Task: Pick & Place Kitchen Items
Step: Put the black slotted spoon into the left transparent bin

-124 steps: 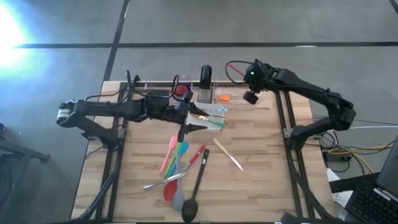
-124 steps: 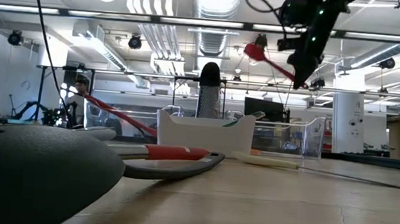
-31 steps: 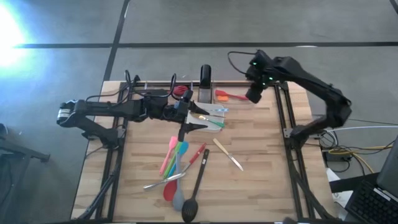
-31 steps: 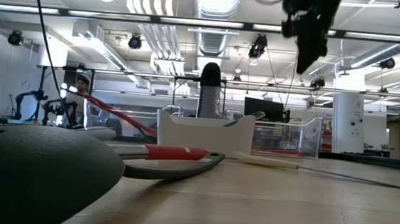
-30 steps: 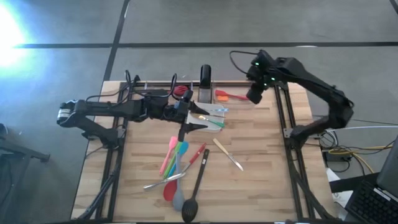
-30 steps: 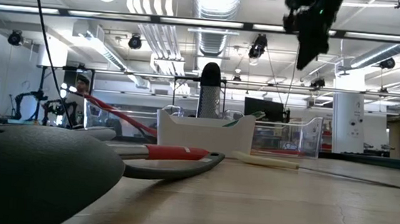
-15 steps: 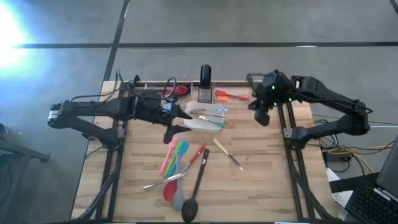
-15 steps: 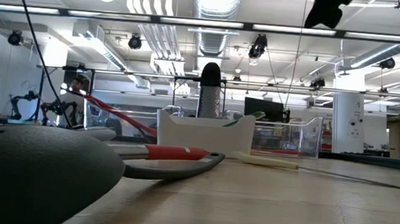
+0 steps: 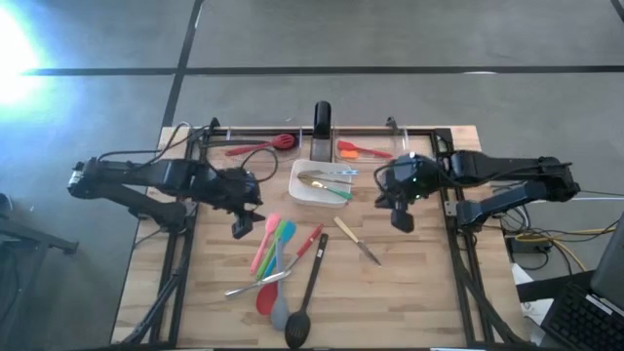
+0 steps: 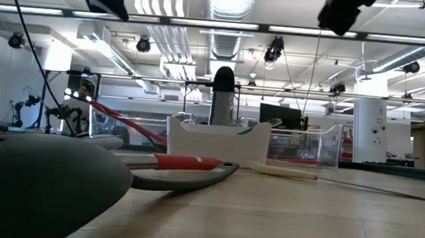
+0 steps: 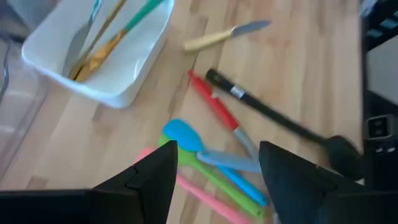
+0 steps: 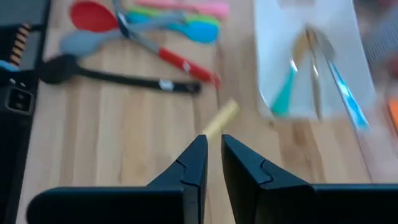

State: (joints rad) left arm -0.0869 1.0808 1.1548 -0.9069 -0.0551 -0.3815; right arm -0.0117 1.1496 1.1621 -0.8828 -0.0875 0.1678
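Several loose kitchen items lie flat on the wooden table: pink, green and blue spoons (image 9: 273, 239), a red-handled utensil (image 9: 310, 240), a black spoon (image 9: 307, 291), a red spoon (image 9: 265, 298) and a cream-handled knife (image 9: 356, 241). My left gripper (image 9: 242, 226) hangs open above the table, left of the coloured spoons (image 11: 183, 134), with nothing between its fingers (image 11: 217, 149). My right gripper (image 9: 402, 220) hangs shut and empty, right of the white dish (image 9: 297, 185), above the knife's handle (image 12: 221, 118).
The white dish (image 11: 124, 78) holds several pieces of cutlery. Clear bins stand along the far edge: one holds a red slotted spoon, another a red spatula (image 9: 258, 147) and an orange utensil (image 9: 359, 150). A black upright post (image 9: 322, 119) stands between them. Bare table lies at the near right.
Both arms have drawn back from the far edge. My left gripper has gone left and nearer, off the white dish, and tipped downward. My right gripper has swung from the far right bin toward the near edge and now points down over the knife. The red spatula has gone from my right gripper into the far right bin; no other item has moved.
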